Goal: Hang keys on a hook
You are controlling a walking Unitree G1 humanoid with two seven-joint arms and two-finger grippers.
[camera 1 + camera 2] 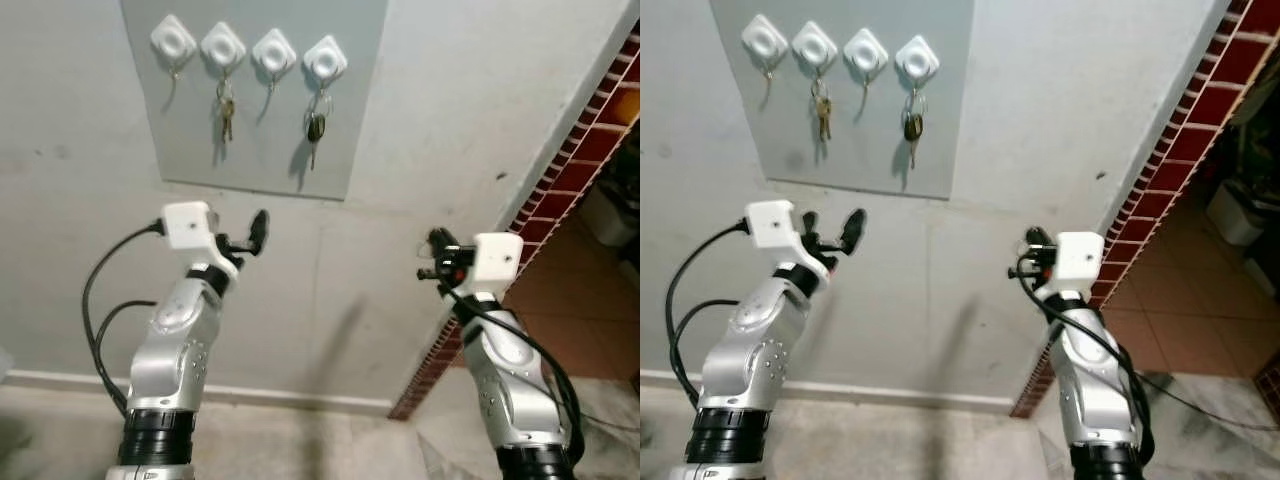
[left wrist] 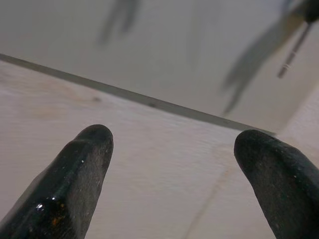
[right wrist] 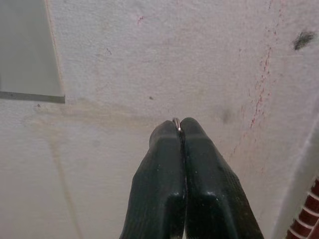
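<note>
- On the grey board [image 1: 255, 150], four white hooks [image 1: 274, 50]; keys [image 1: 225, 105] hang on the second and fourth.
- Left gripper [image 1: 245, 235] below the board, fingers spread, empty.
- Right gripper [image 3: 179, 130] pinched on a metal ring [image 3: 176, 121].

A flat grey rectangular panel [image 1: 255, 110] is fixed to the pale plastered wall [image 1: 450, 130] in the upper left of the frame. Along its top edge runs a row of four white diamond-shaped hooks [image 1: 249, 48]. A brass-coloured bunch of keys [image 1: 226, 112] hangs from the second hook from the left, and a dark-headed key bunch [image 1: 315, 130] hangs from the rightmost; the other two hooks are bare.
</note>
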